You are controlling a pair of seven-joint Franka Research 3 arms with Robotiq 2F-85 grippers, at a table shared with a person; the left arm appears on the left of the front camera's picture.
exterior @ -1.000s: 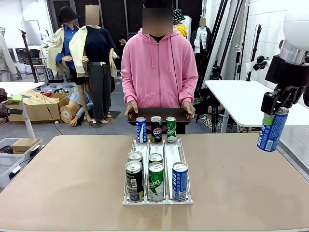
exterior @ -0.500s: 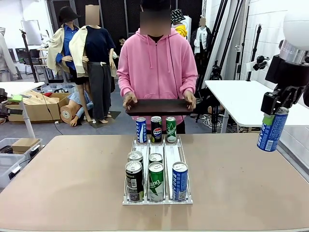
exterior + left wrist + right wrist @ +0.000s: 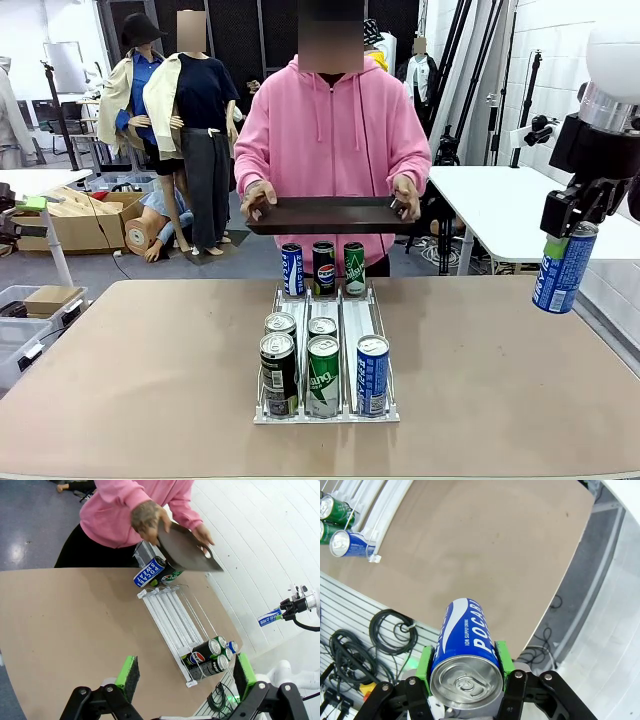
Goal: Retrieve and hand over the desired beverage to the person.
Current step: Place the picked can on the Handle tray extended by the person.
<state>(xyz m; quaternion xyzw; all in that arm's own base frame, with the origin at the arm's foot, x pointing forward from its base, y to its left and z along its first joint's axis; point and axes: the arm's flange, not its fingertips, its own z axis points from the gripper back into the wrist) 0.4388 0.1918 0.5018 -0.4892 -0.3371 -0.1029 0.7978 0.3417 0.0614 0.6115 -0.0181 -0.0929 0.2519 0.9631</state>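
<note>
Person in the pink hoodie stands at the far side holding up a dark tray. The rack mid-table has eight cans: three at the far end, five near. The right gripper is clamped on a blue can out at the right, and the left gripper is spread wide.

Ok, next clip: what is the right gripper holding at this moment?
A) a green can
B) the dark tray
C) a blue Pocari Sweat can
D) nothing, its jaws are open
C: the right gripper is shut on the blue Pocari Sweat can, gripping it near its top, while the dark tray is held by the person.
</note>
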